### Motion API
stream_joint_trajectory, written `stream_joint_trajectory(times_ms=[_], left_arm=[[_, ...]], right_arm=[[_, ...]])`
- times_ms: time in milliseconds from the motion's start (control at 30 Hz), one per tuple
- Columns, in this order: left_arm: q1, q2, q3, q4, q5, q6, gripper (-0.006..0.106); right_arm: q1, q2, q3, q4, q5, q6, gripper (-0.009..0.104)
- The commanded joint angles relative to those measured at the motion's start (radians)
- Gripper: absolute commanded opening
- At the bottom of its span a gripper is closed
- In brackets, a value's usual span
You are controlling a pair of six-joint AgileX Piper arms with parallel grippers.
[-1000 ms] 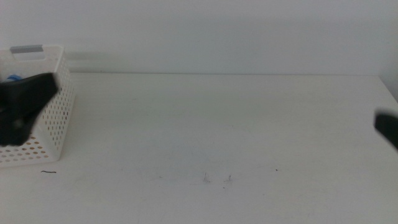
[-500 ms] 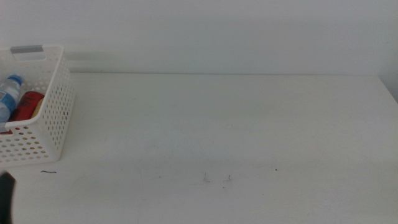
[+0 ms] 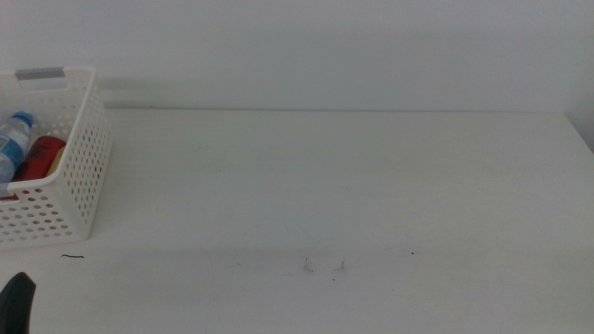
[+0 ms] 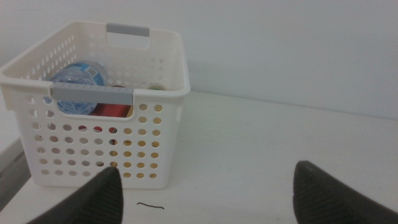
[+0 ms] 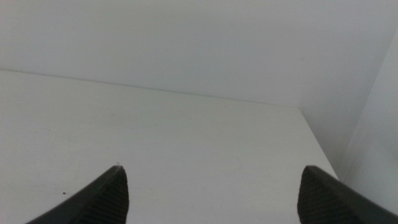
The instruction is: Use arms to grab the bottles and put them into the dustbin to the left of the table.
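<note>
Dustbin: the white rectangular plastic basket with perforated sides (image 3: pixel 79 176) sits at the 9 o'clock edge of the middle view, resting on the table; a grey handle strip (image 4: pixel 127 29) marks its far rim and another (image 4: pixel 92 94) its near rim.
Bottles: all in the basket. The small clear water bottle with a blue cap (image 3: pixel 14 137) lies tilted against the inner wall, the red can (image 3: pixel 39 156) touches it on the side toward the middle of the table, and the bottle of yellow liquid (image 4: pixel 155 87) shows to the right of the can, mostly through the basket's holes, in my left wrist view.
Table: a large plain white flat top (image 3: pixel 353 186), with a short dark line (image 3: pixel 72 257) just in front of the basket and a few tiny dark marks (image 3: pixel 325 266) toward 6 o'clock.
My left claw (image 4: pixel 208 193): jaws spread wide apart, holding nothing, hovering above the table in front of the basket; one dark tip shows at 7 o'clock in the middle view.
My right claw (image 5: pixel 211 193): jaws wide apart, gripping nothing, waiting over the bare table at its near right side.
</note>
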Motion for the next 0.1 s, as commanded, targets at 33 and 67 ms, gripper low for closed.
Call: stream_joint_trajectory(times_ms=[33,67], left_arm=[[0.001,-0.005,0.001,-0.004,-0.014,-0.007,0.094],[0.001,-0.005,0.001,-0.004,-0.014,-0.007,0.094]], right_arm=[[-0.006,-0.005,0.004,0.000,-0.013,-0.001,0.088],[-0.006,-0.005,0.004,0.000,-0.013,-0.001,0.088]])
